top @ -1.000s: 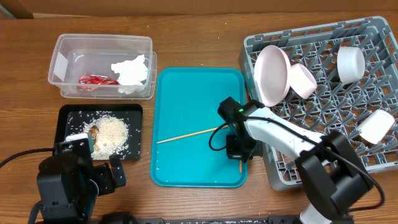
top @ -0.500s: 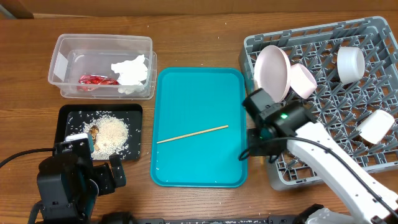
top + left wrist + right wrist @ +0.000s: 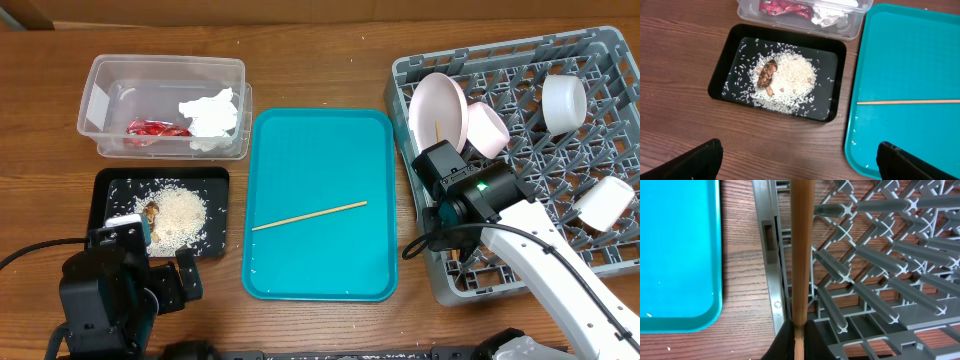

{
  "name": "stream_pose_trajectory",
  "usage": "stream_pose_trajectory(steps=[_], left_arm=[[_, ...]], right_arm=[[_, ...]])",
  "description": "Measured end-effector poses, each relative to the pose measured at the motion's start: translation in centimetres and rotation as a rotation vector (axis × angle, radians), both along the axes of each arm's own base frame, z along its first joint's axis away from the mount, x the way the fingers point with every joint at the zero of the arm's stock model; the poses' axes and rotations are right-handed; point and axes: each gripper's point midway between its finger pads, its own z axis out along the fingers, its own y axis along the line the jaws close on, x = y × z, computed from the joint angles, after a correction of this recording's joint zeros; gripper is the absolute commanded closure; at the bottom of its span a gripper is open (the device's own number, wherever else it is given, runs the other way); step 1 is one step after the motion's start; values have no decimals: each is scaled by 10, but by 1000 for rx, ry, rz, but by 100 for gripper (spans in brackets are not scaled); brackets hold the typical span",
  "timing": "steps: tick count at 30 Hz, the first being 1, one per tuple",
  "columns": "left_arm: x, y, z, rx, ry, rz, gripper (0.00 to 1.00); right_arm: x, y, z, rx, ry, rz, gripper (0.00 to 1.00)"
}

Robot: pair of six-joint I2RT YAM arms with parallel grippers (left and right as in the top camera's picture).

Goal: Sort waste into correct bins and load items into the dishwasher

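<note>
**Right claw (image 3: 799,332) clamped on a chopstick (image 3: 801,255) at the rack's (image 3: 771,270) edge**

Gripped tight between the closed right fingertips, sticking straight out ahead of them. Beneath it, the rack's near wall and open grid, with the teal tray (image 3: 680,255) just beside on the left. From overhead, visible as a thin line across a plate (image 3: 450,105) leaning in the rack. Second chopstick (image 3: 308,215) lying loose on the teal tray, well apart from the right claw. Left claw (image 3: 799,146) spread wide, holding nothing, above bare table (image 3: 680,45) near the black tray (image 3: 720,85) of rice (image 3: 792,80).
</note>
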Motion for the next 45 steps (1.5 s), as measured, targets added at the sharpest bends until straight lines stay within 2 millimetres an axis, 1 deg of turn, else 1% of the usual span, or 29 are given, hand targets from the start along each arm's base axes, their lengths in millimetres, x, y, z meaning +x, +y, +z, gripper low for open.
stream_pose_trajectory(steps=[10,17,20,27,36,41,45], left_arm=[[0,0,0,0,0,0,0],[0,0,0,0,0,0,0],[0,0,0,0,0,0,0],[0,0,0,0,0,0,0],[0,0,0,0,0,0,0],[0,0,0,0,0,0,0],[0,0,0,0,0,0,1]], right_arm=[[1,-1,0,-6,-4,12,96],[17,4,0,10,-71,11,96],[22,0,2,-18,-97,10,96],[27,-12,5,-90,-126,30,96],[28,-15,5,-126,-113,116,96],[23,-18,-1,-137,-86,132,96],[16,-21,-14,-145,-61,135,96]])
